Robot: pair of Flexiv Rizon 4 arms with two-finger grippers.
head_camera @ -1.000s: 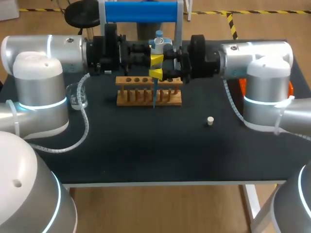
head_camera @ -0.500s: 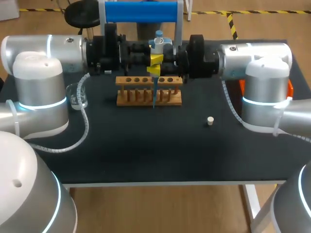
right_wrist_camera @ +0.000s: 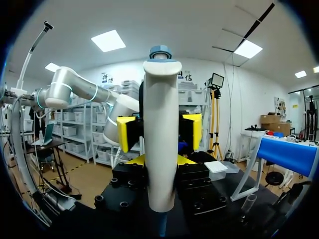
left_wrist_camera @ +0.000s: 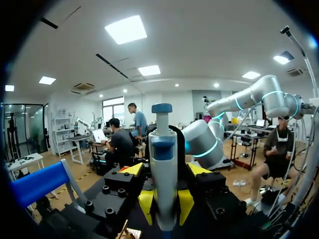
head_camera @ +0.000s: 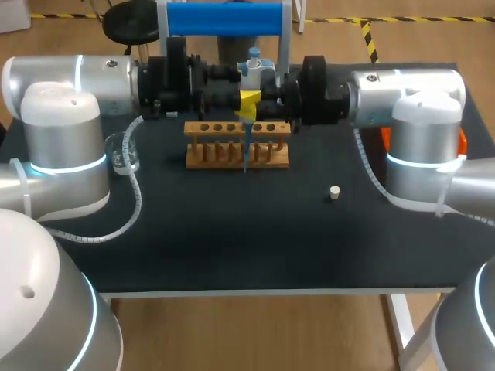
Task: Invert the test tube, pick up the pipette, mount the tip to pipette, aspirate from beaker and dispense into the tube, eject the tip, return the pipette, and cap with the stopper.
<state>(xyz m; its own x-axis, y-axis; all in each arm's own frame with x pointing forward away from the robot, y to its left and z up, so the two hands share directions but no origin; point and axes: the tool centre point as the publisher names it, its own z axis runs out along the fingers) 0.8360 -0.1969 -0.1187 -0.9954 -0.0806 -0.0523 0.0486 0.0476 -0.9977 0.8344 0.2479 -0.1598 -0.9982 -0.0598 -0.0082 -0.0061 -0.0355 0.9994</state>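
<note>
The white and blue pipette (head_camera: 251, 68) stands upright above the wooden tube rack (head_camera: 237, 145), its blue tip pointing down at the rack. Both arms meet at it from opposite sides. My right gripper (head_camera: 256, 105) is shut on the pipette; in the left wrist view its yellow tips (left_wrist_camera: 146, 206) press the pipette (left_wrist_camera: 163, 159) from both sides. My left gripper (head_camera: 239, 94) is open; in the right wrist view its yellow tips (right_wrist_camera: 127, 132) stand clear of the pipette (right_wrist_camera: 160, 139). The cream stopper (head_camera: 335, 192) lies on the mat to the right. The glass beaker (head_camera: 122, 152) stands at the left.
A blue pipette stand (head_camera: 224, 18) rises behind the two grippers at the table's back edge. An orange object (head_camera: 384, 139) shows partly behind my right arm. The black mat (head_camera: 232, 232) in front of the rack carries only the stopper.
My right gripper has shut on the pipette, and my left gripper has let go and opened. The pipette has stayed in place over the rack.
</note>
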